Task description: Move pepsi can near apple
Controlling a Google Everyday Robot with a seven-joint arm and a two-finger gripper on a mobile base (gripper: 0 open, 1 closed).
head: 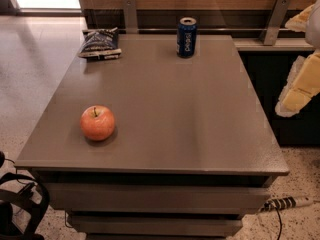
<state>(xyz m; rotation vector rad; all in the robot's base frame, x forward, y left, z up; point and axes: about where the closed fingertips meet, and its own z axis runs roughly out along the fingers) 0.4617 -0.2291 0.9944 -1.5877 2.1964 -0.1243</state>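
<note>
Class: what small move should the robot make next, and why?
Probably reach the gripper from the picture's right edge, beside the table, toward the pepsi can: it stands upright and untouched at the table's back edge, far from the apple near the front edge.

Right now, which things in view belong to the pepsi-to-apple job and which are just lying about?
Job:
pepsi can, upright at the far edge of the table
apple, near the front left corner
gripper, at the right edge of view, off the table

Lying about:
snack bag, far left corner
power strip, on the floor, lower right
</note>
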